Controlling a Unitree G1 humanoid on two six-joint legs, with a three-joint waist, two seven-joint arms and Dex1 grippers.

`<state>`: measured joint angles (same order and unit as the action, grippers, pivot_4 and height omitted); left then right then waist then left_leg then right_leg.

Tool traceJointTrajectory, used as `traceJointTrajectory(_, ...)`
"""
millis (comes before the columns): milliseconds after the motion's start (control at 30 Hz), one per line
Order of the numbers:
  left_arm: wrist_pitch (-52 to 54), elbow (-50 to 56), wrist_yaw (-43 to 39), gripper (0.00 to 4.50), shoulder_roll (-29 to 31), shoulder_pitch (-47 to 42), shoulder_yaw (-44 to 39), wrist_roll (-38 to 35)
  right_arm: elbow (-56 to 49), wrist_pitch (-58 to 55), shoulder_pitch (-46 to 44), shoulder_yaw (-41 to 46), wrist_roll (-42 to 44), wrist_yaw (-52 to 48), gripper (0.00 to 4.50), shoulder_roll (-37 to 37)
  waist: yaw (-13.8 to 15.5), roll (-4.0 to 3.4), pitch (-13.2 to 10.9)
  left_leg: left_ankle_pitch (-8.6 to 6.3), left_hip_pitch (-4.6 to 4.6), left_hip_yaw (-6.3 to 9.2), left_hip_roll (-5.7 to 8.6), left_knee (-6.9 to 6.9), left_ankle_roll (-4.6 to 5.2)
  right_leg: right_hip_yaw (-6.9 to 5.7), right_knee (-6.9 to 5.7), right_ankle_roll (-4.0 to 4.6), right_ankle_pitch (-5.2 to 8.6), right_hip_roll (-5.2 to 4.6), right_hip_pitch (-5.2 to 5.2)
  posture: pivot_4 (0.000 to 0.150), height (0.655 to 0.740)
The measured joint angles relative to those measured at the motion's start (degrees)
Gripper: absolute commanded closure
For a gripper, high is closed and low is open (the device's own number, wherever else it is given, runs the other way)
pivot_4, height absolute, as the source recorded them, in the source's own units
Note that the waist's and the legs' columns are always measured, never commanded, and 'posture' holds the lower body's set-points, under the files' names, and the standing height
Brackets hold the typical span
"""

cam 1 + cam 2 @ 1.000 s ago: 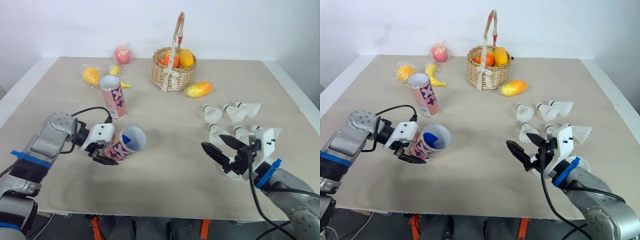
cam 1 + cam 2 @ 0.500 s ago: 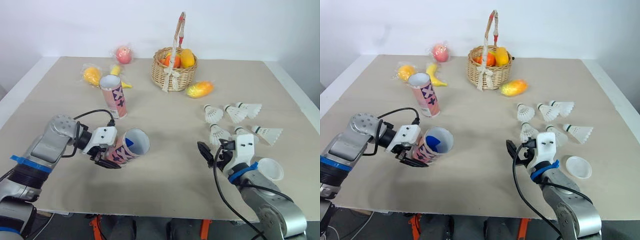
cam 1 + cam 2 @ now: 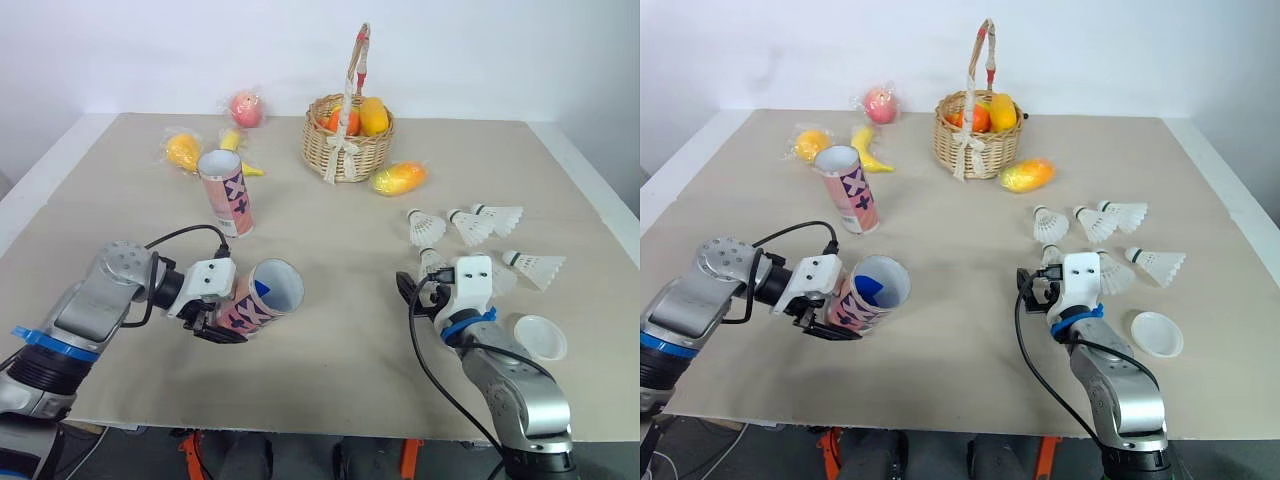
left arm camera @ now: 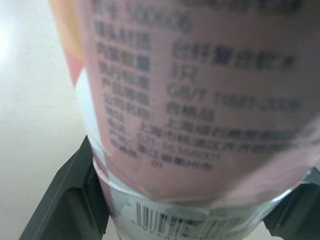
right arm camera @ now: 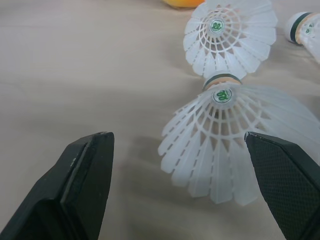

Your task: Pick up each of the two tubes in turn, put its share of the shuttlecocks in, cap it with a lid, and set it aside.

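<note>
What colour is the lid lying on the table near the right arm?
White; the lid shows best in the right eye view.

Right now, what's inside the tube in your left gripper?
Through the open mouth of the tube: white inner wall and a blue patch, no shuttlecock seen. Its deeper end is hidden.

Both arms reached forward, low.
Left gripper [image 3: 222, 315] clamped the tube [image 3: 262, 293]; right gripper [image 5: 182, 172] was spread wide.
</note>
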<state>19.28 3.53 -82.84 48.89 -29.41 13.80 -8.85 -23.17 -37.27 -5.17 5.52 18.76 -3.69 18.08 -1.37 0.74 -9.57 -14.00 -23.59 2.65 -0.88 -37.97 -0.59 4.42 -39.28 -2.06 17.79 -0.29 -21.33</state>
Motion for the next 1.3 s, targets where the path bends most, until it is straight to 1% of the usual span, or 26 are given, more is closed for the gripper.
traceJointTrajectory(67, 0.3, 0.3, 0.1, 1.42, 0.1, 0.1, 0.0, 0.0, 0.4, 0.1, -0.1, -0.3, -1.2, 0.0, 0.85, -0.2, 0.0, -0.01, 0.0, 0.0, 0.0, 0.0, -0.01, 0.0, 0.0, 0.0, -0.01, 0.0, 0.0, 0.01, -0.01, 0.15, 0.74)
traceJointTrajectory(233, 0.6, 0.5, 0.1, 1.42, 0.8, 0.1, 0.3, 0.0, 0.7, 0.5, -0.1, -0.8, -3.4, -0.4, 3.41, -0.2, 0.0, -0.01, 0.0, 0.0, 0.0, -0.01, -0.01, 0.0, 0.0, 0.0, -0.01, 0.01, 0.0, 0.02, -0.01, 0.15, 0.74)
traceJointTrajectory(267, 0.6, 0.5, 0.1, 1.42, 0.9, 0.1, 0.4, 0.0, 0.7, 0.5, -0.1, -0.9, -3.6, -0.7, 4.06, -0.2, 0.0, -0.01, 0.0, 0.0, 0.01, -0.01, -0.02, 0.0, 0.0, 0.0, -0.01, 0.01, 0.0, 0.02, -0.01, 0.15, 0.74)
traceJointTrajectory(300, 0.4, 0.6, 0.1, 1.42, 1.1, 0.1, 0.5, 0.1, 0.7, 0.5, -0.1, -1.0, -3.8, -0.9, 4.44, -0.3, 0.0, -0.01, 0.0, 0.0, 0.02, -0.01, -0.02, 0.0, 0.0, 0.0, -0.02, 0.01, -0.01, 0.02, -0.01, 0.15, 0.74)
traceJointTrajectory(500, -2.2, 0.2, 0.3, 1.42, 1.5, -0.6, 1.7, 1.7, -0.5, 0.5, -0.2, -1.0, -4.6, -1.9, 4.44, -0.2, 0.0, -0.08, 0.0, 0.04, 0.14, -0.05, -0.04, 0.01, 0.03, 0.01, -0.11, 0.09, -0.05, 0.05, 0.02, 0.15, 0.74)
traceJointTrajectory(633, -2.9, -0.4, 0.5, 1.42, 1.5, -0.8, 1.9, 1.8, -3.7, -0.2, -1.0, -1.1, -4.0, -5.2, 4.44, 2.3, -0.1, -0.1, 0.0, 0.14, 0.2, -0.03, -0.04, 0.03, 0.16, 0.01, -0.16, 0.18, -0.11, 0.13, 0.04, 0.15, 0.74)
traceJointTrajectory(700, -3.0, -0.7, 0.4, 1.42, 1.5, -0.9, 1.9, 1.9, -6.2, -1.2, -0.9, -0.2, -0.9, -8.1, 4.44, 3.0, -0.1, -0.1, 0.0, 0.17, 0.23, -0.02, -0.08, 0.08, 0.21, 0.01, -0.16, 0.22, -0.13, 0.2, 0.05, 0.15, 0.74)
traceJointTrajectory(767, -3.0, -0.7, 0.5, 1.42, 1.5, -1.0, 2.0, 1.9, -9.3, -2.9, 0.0, 1.9, 5.0, -12.8, 4.44, 4.1, -0.1, -0.11, 0.0, 0.19, 0.23, 0.01, -0.18, 0.13, 0.24, -0.02, -0.16, 0.23, -0.14, 0.23, 0.05, 0.15, 0.74)
traceJointTrajectory(900, -2.5, -0.7, 0.3, 1.42, 1.5, -1.0, 1.9, 1.8, -14.2, -4.6, 1.0, 5.6, 15.1, -23.9, 4.44, 12.3, -0.1, -0.14, 0.0, 0.19, 0.25, -0.02, -0.19, 0.13, 0.25, 0.0, -0.16, 0.25, -0.15, 0.22, 0.08, 0.15, 0.74)
traceJointTrajectory(933, -2.3, -0.7, 0.3, 1.42, 1.5, -0.9, 1.9, 1.6, -15.2, -5.2, 0.8, 6.4, 18.1, -27.4, 4.44, 15.4, -0.1, -0.16, 0.0, 0.19, 0.26, -0.03, -0.19, 0.12, 0.25, 0.0, -0.16, 0.25, -0.16, 0.22, 0.09, 0.15, 0.74)
traceJointTrajectory(1000, -1.7, -0.7, 0.3, 1.42, 1.4, -1.0, 1.9, 1.5, -16.9, -5.5, -0.5, 6.2, 20.9, -34.1, 4.44, 22.4, -0.1, -0.22, 0.0, 0.23, 0.26, -0.02, -0.17, 0.12, 0.31, 0.0, -0.15, 0.23, -0.17, 0.21, 0.1, 0.15, 0.74)
traceJointTrajectory(1100, -1.4, -0.8, 0.3, 1.42, 1.3, -1.1, 1.9, 1.5, -18.3, -4.4, -2.4, 4.6, 21.2, -41.4, 4.44, 30.0, 0.0, -0.21, 0.0, 0.23, 0.25, -0.02, -0.18, 0.12, 0.32, -0.05, -0.15, 0.23, -0.16, 0.25, 0.11, 0.15, 0.74)
traceJointTrajectory(1167, -1.3, -1.0, 0.1, 1.42, 1.2, -1.3, 2.0, 1.5, -18.1, -2.1, -5.1, 1.4, 18.9, -45.5, 4.44, 33.8, 0.0, -0.22, 0.0, 0.24, 0.25, -0.03, -0.19, 0.12, 0.32, -0.03, -0.15, 0.24, -0.17, 0.26, 0.07, 0.15, 0.74)
traceJointTrajectory(1300, -1.3, -1.2, -0.1, 1.42, 1.1, -1.5, 2.0, 1.4, -16.7, 0.7, -10.8, -2.2, 15.7, -47.3, 4.44, 34.2, 0.0, -0.21, -0.1, 0.26, 0.23, -0.02, -0.17, 0.1, 0.29, -0.02, -0.15, 0.23, -0.16, 0.23, 0.07, 0.15, 0.74)
